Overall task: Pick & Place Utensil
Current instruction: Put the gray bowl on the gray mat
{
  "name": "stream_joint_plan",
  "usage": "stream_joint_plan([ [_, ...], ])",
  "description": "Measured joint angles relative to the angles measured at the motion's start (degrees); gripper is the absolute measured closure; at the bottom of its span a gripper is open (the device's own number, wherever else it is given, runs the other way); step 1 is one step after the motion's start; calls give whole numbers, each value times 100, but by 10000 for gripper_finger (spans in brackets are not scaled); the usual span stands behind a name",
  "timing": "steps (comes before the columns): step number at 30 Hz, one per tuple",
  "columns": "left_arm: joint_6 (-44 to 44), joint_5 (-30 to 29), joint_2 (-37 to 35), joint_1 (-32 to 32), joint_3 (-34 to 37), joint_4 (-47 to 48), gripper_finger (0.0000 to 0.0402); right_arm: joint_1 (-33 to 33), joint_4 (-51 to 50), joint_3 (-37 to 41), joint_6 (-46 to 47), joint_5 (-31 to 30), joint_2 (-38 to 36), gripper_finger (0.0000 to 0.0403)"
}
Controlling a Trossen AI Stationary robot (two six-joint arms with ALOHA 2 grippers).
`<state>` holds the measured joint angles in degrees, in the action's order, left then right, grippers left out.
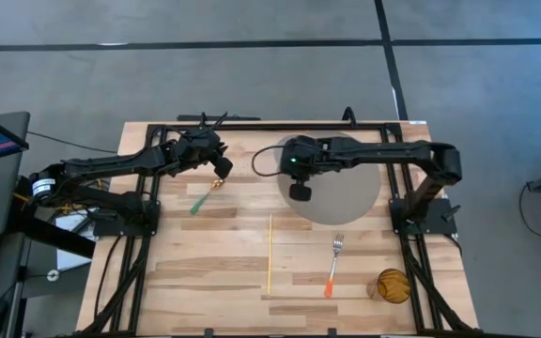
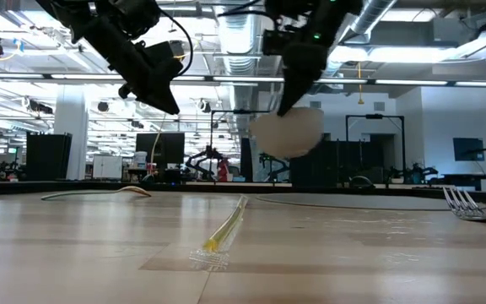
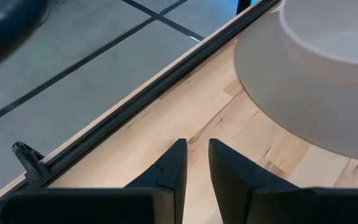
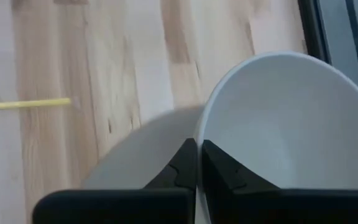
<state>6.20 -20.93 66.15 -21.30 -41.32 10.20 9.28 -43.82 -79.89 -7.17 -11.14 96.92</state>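
The right gripper (image 4: 197, 163) is clamped on the rim of a white bowl (image 4: 278, 130), one finger inside and one outside, and holds it tilted in the air above the grey round plate (image 1: 350, 202). In the low view the bowl (image 2: 287, 133) hangs clear of the wooden table (image 1: 224, 253). The left gripper (image 3: 196, 163) hovers off the plate's left edge, its fingers slightly apart and holding nothing. The fork (image 1: 333, 263) with an orange handle lies on the table in front of the plate, beside an amber glass (image 1: 394, 285). A green-handled utensil (image 1: 205, 197) lies left of the plate, and a yellow stick (image 1: 270, 252) lies between it and the fork.
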Motion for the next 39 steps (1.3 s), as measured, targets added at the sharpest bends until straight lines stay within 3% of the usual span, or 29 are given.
stream_joint_plan([
  [5, -294, -2, 0, 0, 0, -2, 334, -33, 51, 769, 671, -536, -601, 400],
  [10, -313, -2, 0, 0, 0, -31, 334, -170, 116, 1303, 1481, -585, -1218, 396],
  [19, -341, -2, 0, 0, 0, -42, 334, -726, 1303, 2815, 2417, -702, -1914, 398],
  [22, -341, -2, 0, 0, 0, -42, 334, -774, 1550, 3282, 2740, -1027, -1933, 396],
  [31, -341, -2, 0, 0, 0, -86, 334, -636, 1594, 3514, 2718, -1439, -1695, 393],
  [39, -341, -2, 0, 0, 0, -110, 334, -683, 1753, 3505, 3061, -1136, -1603, 361],
])
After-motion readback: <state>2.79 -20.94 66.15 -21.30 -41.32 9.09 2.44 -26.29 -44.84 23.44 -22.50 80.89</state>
